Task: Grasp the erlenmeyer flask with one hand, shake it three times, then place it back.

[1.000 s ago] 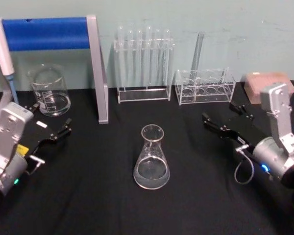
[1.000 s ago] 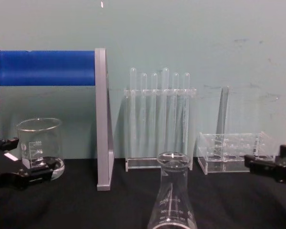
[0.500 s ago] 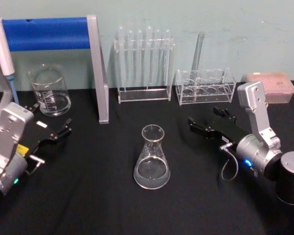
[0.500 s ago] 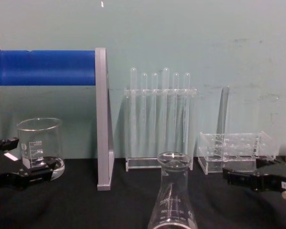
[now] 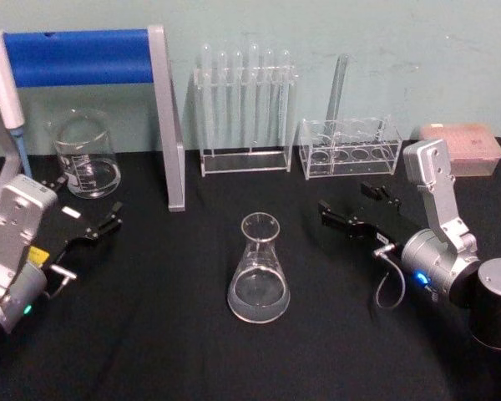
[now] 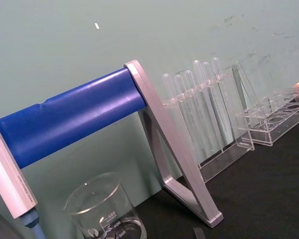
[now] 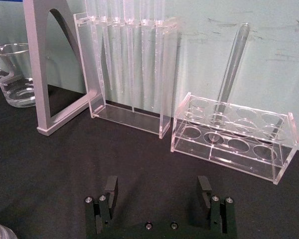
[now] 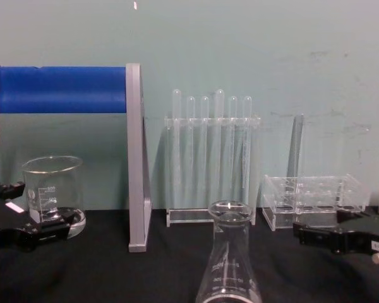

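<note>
The erlenmeyer flask (image 5: 259, 269) stands upright on the black table, centre front, with a little clear liquid at its base. In the chest view the flask (image 8: 229, 262) rises at the bottom centre. My right gripper (image 5: 346, 200) is open, a short way to the flask's right and slightly behind it, fingers pointing left, nothing between them. In the right wrist view the same gripper (image 7: 157, 190) has its jaws wide apart over bare cloth. At the table's left my left gripper (image 5: 88, 202) sits open and idle near the beaker.
A glass beaker (image 5: 85, 155) stands back left under a blue bar on a grey stand (image 5: 164, 117), with a pipette (image 5: 3, 82) beside it. Behind the flask are a tall test-tube rack (image 5: 244, 109) and a low rack (image 5: 351, 147). A pink box (image 5: 457, 147) sits back right.
My right gripper has swung left and forward toward the flask, mostly in the first half second; since then it crept slightly left. Flask and left arm have not moved.
</note>
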### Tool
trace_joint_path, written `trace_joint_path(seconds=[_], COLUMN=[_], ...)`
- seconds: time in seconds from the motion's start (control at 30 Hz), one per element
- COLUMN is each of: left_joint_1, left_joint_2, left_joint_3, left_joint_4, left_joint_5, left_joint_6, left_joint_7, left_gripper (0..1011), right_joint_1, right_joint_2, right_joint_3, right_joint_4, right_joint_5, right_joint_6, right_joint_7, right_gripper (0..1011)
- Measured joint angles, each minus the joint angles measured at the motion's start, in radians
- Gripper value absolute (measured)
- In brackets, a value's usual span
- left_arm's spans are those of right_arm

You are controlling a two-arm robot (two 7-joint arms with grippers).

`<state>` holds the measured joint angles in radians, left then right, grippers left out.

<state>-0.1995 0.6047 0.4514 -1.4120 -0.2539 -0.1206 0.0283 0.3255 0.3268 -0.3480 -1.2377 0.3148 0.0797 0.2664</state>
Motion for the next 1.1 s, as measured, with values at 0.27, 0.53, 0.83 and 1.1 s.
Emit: trace_joint_path(seconds=[0.27,0.53,0.83,1.1], left_joint_1=[0.0,0.0,0.0,0.0], left_joint_2=[0.0,0.0,0.0,0.0], left_joint_3=[0.0,0.0,0.0,0.0], left_joint_4=[0.0,0.0,0.0,0.0], left_joint_5=[0.0,0.0,0.0,0.0], left_joint_6=[0.0,0.0,0.0,0.0], left_joint_7=[0.0,0.0,0.0,0.0], left_gripper=[1001,1001,1001,1001], right_joint_1=[0.0,0.0,0.0,0.0], right_joint_2=[0.001,0.002,0.002,0.002], right_joint_3=[-0.001,-0.002,-0.002,-0.002], right_joint_4=[-0.001,-0.001,-0.002,-0.002], right_joint_5=[0.0,0.0,0.0,0.0], right_joint_6=[-0.001,-0.001,-0.001,-0.001], right_joint_7=[-0.002,-0.003,-0.004,-0.004], right_gripper=[1003,1003,1003,1003])
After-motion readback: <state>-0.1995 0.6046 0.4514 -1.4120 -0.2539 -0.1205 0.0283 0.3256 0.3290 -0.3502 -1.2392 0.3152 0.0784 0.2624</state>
